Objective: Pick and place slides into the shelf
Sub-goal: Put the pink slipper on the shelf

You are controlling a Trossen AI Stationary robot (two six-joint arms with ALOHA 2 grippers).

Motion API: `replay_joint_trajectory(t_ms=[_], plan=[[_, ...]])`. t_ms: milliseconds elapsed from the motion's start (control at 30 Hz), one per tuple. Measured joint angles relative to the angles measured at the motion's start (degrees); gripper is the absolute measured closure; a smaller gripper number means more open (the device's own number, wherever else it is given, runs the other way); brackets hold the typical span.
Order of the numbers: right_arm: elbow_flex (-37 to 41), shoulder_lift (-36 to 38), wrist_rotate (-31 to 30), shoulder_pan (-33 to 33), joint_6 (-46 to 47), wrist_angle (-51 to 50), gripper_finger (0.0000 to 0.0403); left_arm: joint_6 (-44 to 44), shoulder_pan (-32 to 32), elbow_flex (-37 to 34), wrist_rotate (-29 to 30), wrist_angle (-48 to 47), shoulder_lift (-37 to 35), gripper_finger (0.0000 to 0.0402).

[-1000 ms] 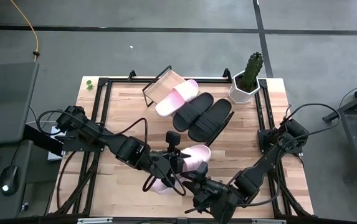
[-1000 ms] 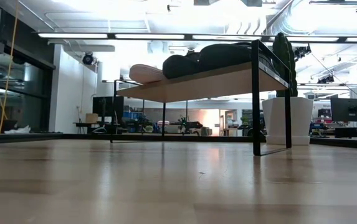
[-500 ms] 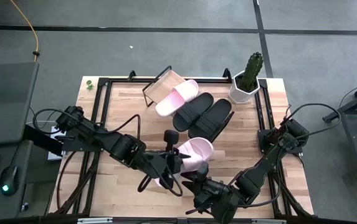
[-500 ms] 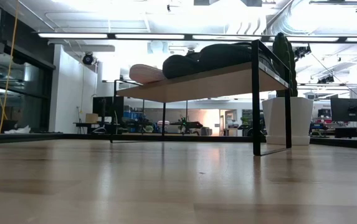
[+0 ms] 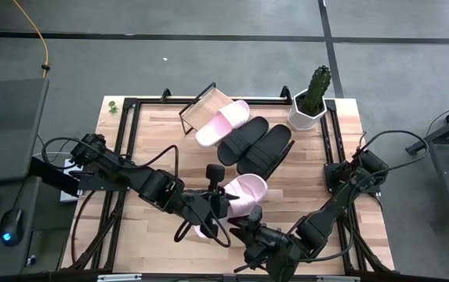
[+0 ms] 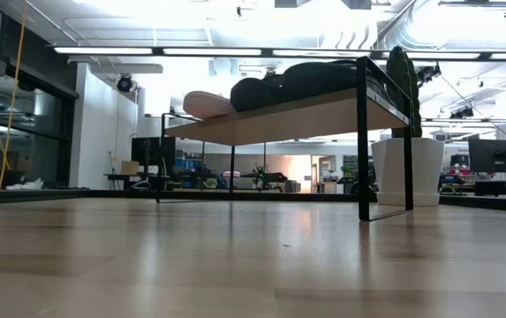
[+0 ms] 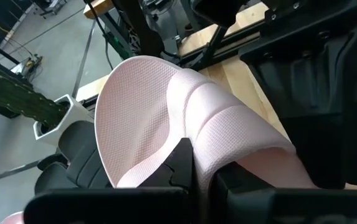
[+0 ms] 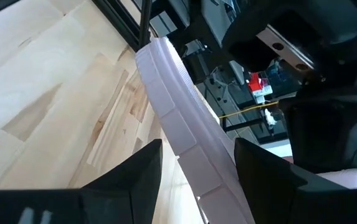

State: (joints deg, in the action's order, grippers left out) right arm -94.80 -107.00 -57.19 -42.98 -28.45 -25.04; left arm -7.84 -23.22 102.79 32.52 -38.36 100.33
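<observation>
Item: pink slide (image 5: 244, 193), centre-bottom of the high view. My left gripper (image 5: 218, 205) is clamped on its strap; the sole lifts clear of the table (image 5: 161, 137).

Item: my right gripper (image 5: 249, 233), lower centre, fingers (image 8: 134, 174) part open either side of the slide's ribbed sole edge, just beside it.

Item: shelf (image 5: 204, 107), upper centre, holding one pink slide (image 5: 222, 122) and two black slides (image 5: 257, 146); its upper-left board end is bare.

Item: cactus pot (image 5: 307, 110), upper right, beside the shelf.

Open tabletop lies left of centre. No readable writing.
</observation>
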Motion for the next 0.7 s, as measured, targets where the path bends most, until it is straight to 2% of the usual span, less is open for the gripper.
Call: replay_joint_trajectory(t_ms=[167, 700], plan=[[0.0, 0.01, 0.05, 0.0, -1.72, -0.91, 0.0214, 0.81, -0.02, -0.01, -0.16, 0.05, 0.0, 0.04], [0.07, -0.07, -5.8, -0.24, -14.06, 2.15, 0.0214, 2.29, -0.01, 0.01, -1.63, 1.52, 0.0, 0.04]])
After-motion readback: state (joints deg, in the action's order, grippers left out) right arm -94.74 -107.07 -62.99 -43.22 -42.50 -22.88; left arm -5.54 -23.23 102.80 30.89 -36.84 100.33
